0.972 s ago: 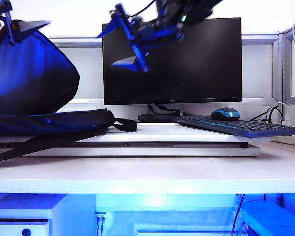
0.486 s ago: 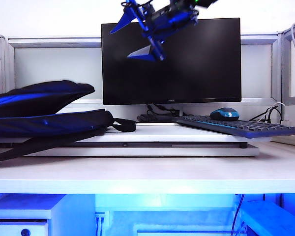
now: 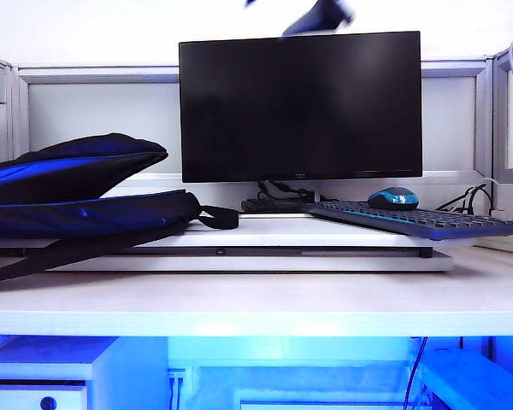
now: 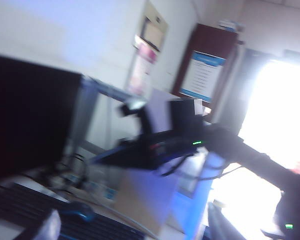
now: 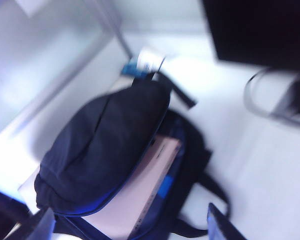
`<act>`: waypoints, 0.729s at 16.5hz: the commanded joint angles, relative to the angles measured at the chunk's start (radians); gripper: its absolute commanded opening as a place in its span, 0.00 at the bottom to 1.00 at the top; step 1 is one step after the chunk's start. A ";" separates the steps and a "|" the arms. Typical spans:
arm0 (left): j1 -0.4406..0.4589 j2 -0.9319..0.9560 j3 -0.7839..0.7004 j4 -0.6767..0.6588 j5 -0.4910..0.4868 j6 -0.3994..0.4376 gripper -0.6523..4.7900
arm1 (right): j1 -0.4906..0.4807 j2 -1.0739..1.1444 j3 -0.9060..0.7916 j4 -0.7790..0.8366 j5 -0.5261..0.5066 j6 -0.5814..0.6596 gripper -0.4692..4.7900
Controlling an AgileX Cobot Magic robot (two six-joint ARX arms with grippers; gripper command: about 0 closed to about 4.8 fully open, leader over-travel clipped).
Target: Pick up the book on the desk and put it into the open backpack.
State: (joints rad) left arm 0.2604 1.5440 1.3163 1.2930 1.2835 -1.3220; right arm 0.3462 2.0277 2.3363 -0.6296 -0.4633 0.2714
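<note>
The book (image 5: 152, 182) is seen lodged inside the backpack (image 5: 105, 145) (flap resting over it), so both the left gripper (image 4: 130, 227) and the right gripper (image 5: 125, 227) are held spread and empty, high above the desk (image 3: 256, 299).

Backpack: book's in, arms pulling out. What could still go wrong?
1. The book lies in the backpack with its edge showing at the open mouth; it could slide back out.
2. The top flap rests loose, not zipped, so nothing retains the book.
3. The right claw hangs high to the right of the backpack, fingers apart; the strap trails loose nearby. The left claw is up near the monitor.
</note>
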 commanded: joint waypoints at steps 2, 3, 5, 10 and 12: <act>0.034 -0.057 0.003 -0.149 0.001 0.103 0.79 | -0.039 -0.111 0.006 -0.073 0.067 -0.056 0.82; 0.034 -0.068 0.002 -0.181 0.007 0.128 0.79 | -0.041 -0.140 0.006 -0.103 0.093 -0.077 0.82; 0.032 -0.082 0.002 -0.198 0.023 0.168 0.73 | -0.041 -0.205 0.006 -0.180 0.152 -0.139 0.82; 0.166 -0.105 0.003 -0.238 -0.026 0.247 0.63 | -0.041 -0.330 0.005 -0.204 0.216 -0.148 0.79; 0.208 -0.105 0.003 -0.318 -0.035 0.307 0.63 | -0.041 -0.357 0.006 -0.204 0.218 -0.148 0.76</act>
State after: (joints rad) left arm 0.4545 1.4452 1.3167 1.0260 1.2575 -1.0683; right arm 0.3046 1.6848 2.3371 -0.8440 -0.2527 0.1242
